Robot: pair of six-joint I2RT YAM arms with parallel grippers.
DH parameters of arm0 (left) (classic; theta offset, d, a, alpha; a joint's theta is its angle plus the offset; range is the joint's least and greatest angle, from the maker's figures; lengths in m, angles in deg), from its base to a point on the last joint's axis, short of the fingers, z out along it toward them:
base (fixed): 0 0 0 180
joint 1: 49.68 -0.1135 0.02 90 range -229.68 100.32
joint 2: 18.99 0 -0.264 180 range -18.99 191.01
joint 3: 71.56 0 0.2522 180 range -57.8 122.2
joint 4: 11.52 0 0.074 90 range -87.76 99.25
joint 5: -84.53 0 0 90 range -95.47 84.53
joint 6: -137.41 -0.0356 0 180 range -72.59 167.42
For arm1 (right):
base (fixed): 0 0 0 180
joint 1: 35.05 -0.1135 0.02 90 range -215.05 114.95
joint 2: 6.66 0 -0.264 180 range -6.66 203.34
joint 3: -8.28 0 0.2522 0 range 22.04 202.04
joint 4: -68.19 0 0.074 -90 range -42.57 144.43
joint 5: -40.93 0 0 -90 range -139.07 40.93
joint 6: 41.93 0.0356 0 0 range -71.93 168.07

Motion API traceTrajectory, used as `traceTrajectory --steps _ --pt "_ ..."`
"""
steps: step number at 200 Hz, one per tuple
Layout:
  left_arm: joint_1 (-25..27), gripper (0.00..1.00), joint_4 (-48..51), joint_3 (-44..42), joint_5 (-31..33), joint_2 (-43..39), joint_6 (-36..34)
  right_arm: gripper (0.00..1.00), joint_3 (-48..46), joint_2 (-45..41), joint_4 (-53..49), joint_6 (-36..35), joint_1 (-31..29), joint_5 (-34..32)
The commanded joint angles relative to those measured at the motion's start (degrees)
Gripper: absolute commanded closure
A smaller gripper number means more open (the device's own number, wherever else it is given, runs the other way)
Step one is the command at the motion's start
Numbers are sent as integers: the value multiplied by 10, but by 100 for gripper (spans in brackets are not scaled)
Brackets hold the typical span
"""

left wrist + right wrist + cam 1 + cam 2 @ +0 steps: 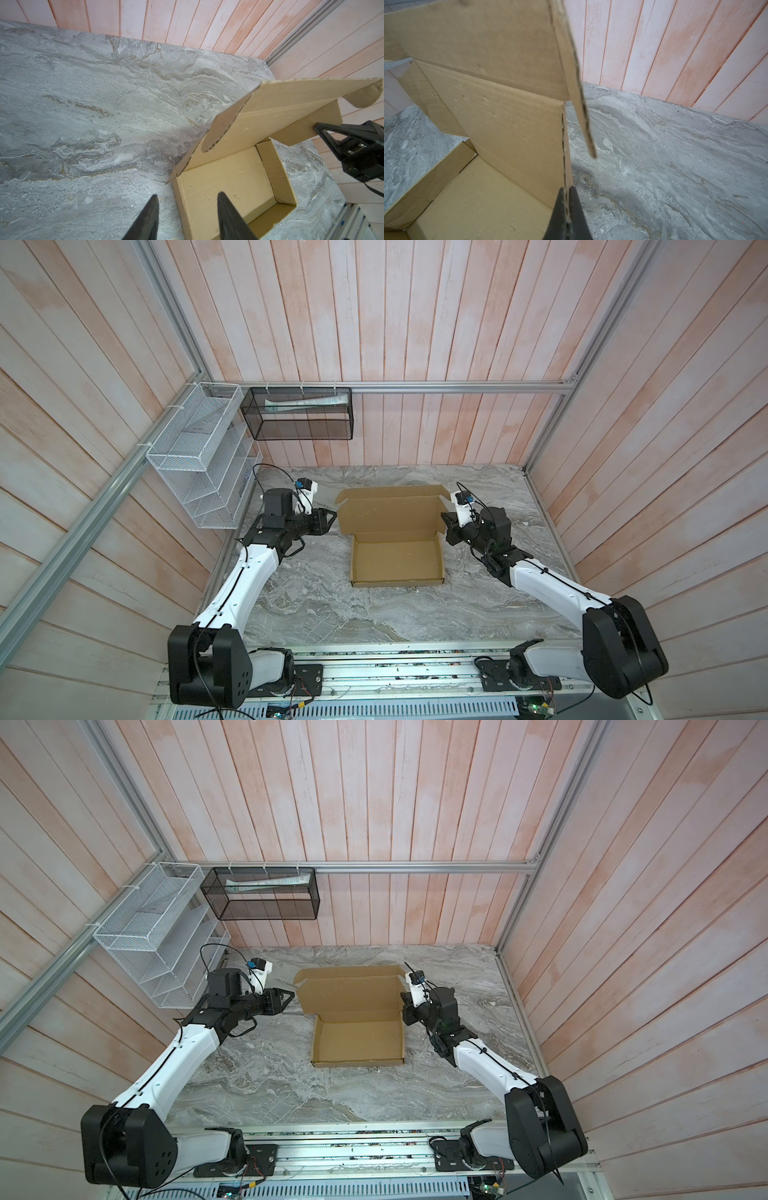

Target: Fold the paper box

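The tan paper box [397,562] [357,1042] sits mid-table as a shallow open tray. Its lid [390,512] stands up from the far wall, with the top flap leaning forward. My right gripper [566,189] [444,519] is shut on the lid's right edge, the cardboard pinched between its fingers; the left wrist view shows it too, as the right gripper [319,126]. My left gripper [188,196] [332,519] [291,996] is open just left of the lid's left edge, holding nothing. The tray's near left corner [176,182] lies nearer my base than its fingertips.
A white wire rack [199,460] hangs on the left wall close behind my left arm. A black mesh basket [297,414] with a white packet hangs on the back wall. The grey marble tabletop [374,614] ends at a metal rail [395,672] in front.
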Motion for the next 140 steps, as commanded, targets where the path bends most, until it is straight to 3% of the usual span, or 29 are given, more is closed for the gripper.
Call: traceTrajectory --steps 1,140 --pt "20 52 -54 -7 27 13 -19 97 2 -9 8 2 -2 -1" --pt "39 67 -116 20 11 90 -29 97 15 9 6 7 -2 5"
